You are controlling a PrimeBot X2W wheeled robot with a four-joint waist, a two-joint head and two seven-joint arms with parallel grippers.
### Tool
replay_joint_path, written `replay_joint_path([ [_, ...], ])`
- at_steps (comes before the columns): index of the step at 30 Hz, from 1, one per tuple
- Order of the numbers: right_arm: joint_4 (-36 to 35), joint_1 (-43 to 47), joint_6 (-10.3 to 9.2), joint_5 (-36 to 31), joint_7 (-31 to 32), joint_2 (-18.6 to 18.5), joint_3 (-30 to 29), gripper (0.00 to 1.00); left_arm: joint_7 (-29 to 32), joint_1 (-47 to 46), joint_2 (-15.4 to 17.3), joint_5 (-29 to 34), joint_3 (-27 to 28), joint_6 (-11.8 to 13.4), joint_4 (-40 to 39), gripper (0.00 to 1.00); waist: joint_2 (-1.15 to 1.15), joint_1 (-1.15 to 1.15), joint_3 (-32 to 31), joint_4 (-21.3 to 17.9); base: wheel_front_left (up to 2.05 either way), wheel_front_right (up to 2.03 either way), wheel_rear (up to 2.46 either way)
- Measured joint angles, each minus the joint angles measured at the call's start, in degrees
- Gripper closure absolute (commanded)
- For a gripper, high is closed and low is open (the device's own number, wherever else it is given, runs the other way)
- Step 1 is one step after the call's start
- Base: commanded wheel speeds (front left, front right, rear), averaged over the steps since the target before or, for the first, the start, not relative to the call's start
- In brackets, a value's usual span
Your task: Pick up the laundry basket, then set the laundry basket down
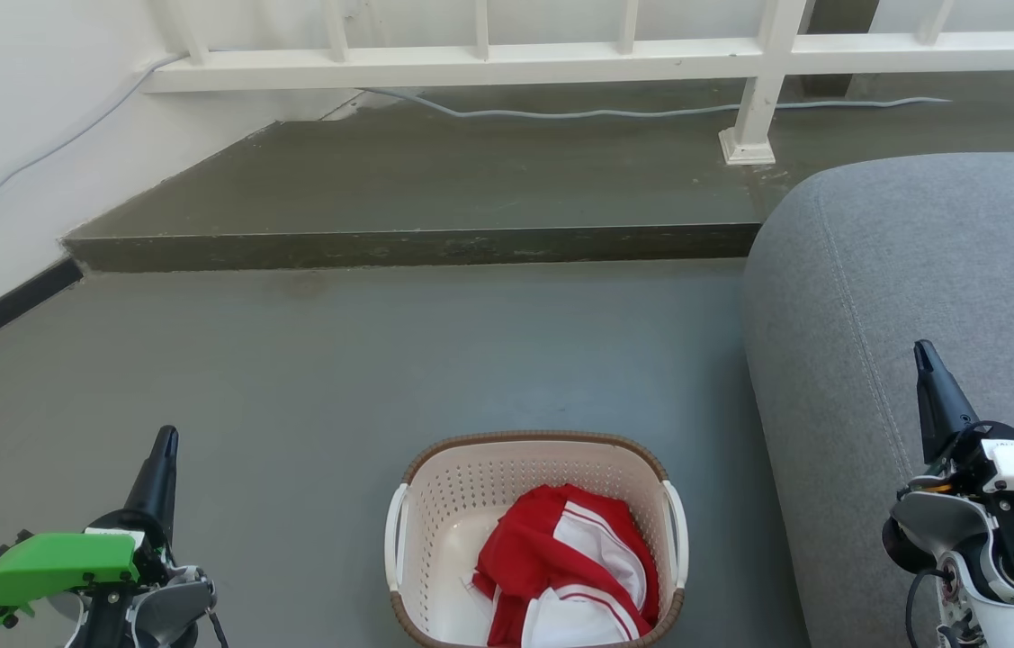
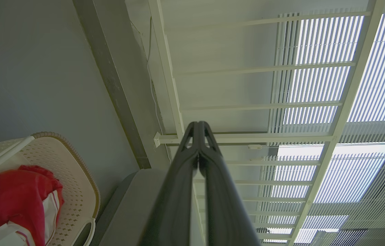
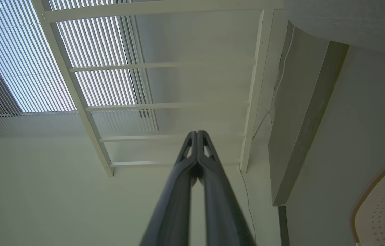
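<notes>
**Operator:** Where is the basket [image 1: 480, 486]?

**Guide:** You find it on the floor [image 1: 336, 360] at the bottom centre of the head view. It stands upright, and the frame cuts off its near edge. A red-and-white garment [image 1: 560, 558] lies crumpled inside, toward the basket's right half. A white handle [image 1: 396, 540] shows on each side. The sofa [image 1: 920, 270] stands just beside the basket, on your robot's right.

**Operator:** What state are the grippers in?

**Guide:** Check both wrist views. In each, the jaws are pressed together at the tips with nothing between them. The left gripper [image 1: 166, 438] hangs to the left of the basket, apart from it, with its tip pointing up the head view. The right gripper [image 1: 923, 349] shows against the sofa, well to the right of the basket. Neither gripper touches a handle.

**Operator:** What lies beyond the basket?

**Guide:** You see more floor, then a low step [image 1: 417, 247], then a white railing [image 1: 560, 58]. A cable [image 1: 560, 113] runs along the foot of the railing.
</notes>
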Motion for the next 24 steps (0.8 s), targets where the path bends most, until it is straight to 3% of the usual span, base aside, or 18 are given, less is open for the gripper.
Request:
replay_joint_path([
  [24,0.0,0.0,0.0,0.0,0.0,0.0,0.0,1.0,0.0,0.0,0.0,0.0,0.1,0.0,0.0,1.0,0.0,0.0,0.0,0.0,0.0,0.0,0.0],
])
